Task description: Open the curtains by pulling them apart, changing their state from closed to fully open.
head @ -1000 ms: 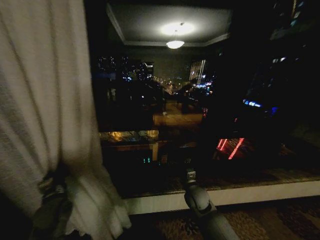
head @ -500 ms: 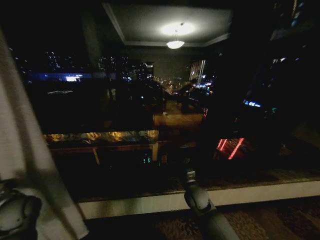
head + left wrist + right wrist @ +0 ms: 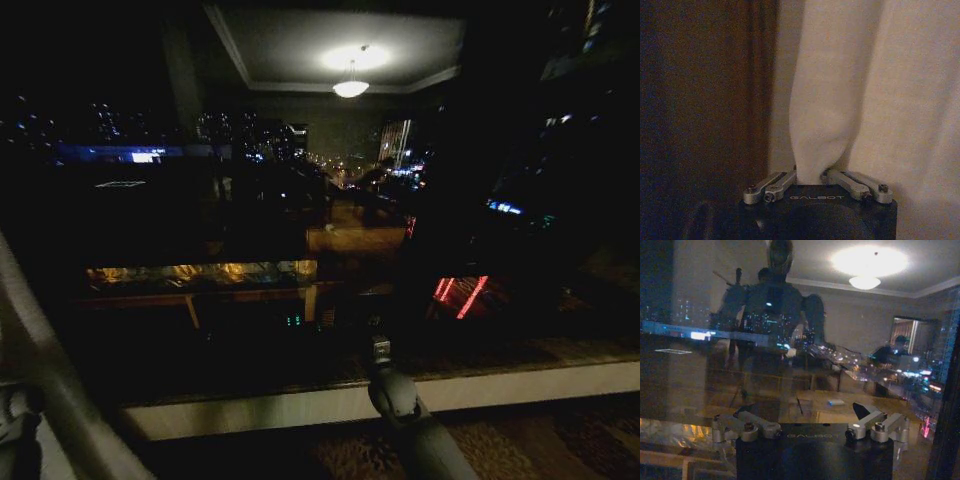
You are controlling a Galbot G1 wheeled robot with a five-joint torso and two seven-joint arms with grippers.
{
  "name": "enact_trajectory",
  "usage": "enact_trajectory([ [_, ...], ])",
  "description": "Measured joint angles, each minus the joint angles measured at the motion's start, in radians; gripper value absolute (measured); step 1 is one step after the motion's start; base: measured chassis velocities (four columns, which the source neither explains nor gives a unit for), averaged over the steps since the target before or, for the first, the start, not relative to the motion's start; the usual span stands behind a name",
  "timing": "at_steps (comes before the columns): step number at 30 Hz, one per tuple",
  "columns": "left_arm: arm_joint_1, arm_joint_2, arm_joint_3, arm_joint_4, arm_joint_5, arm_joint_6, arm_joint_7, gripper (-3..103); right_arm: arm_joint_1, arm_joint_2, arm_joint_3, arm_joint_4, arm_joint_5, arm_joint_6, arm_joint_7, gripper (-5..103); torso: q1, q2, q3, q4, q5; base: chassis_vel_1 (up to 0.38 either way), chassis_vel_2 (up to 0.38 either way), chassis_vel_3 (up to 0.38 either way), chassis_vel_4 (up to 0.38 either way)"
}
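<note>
The sheer off-white pleated curtain hung as a gathered fold in the middle and right of the left wrist view, beside a dark brown opaque drape on that frame's left. In the head view it showed as a pale diagonal strip at the lower left corner, with the dark window pane uncovered across the rest of the frame. The left gripper had its metal fingers pinched narrowly on the lower end of the fold. The right gripper faced the glass with its fingers spread wide and nothing between them; its arm stood low at centre before the pale window sill.

Judgement: the left panel appeared drawn nearly clear. The grip took only a small tuck of thin fabric, so a further sideways pull could slip it free or strain the hanging. A right panel could not be confirmed.
</note>
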Motion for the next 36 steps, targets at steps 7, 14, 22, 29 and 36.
enact_trajectory([
  [7,0.131,-0.104,0.083,-0.244,0.053,0.043,0.099,34,0.003,0.003,-0.003,-0.006,-0.001,0.000,0.001,100,0.000,0.000,0.000,-0.0002,0.0001,0.000,0.000,0.000,0.000],
  [14,0.289,-0.176,0.078,-0.372,0.112,-0.100,0.388,61,-0.017,-0.004,-0.016,0.009,-0.001,-0.003,0.007,100,0.000,0.000,0.000,-0.0001,0.0000,0.000,0.000,0.000,0.000],
  [22,0.387,-0.184,0.036,-0.424,0.075,-0.227,0.659,89,-0.031,0.023,-0.032,0.015,-0.002,-0.010,0.012,100,0.000,0.000,0.000,-0.0002,0.0000,0.000,0.000,0.000,0.000],
  [29,0.450,-0.225,0.030,-0.530,0.045,-0.233,0.687,100,-0.033,0.033,-0.040,0.014,-0.012,-0.010,0.012,100,0.000,0.000,0.000,0.0000,0.0001,0.000,0.000,0.000,0.000],
  [36,0.424,-0.214,0.076,-0.444,0.009,-0.242,0.740,100,-0.054,0.046,-0.058,0.035,-0.022,-0.011,0.008,100,0.000,0.000,0.000,-0.0002,-0.0003,0.000,0.000,0.000,0.000],
])
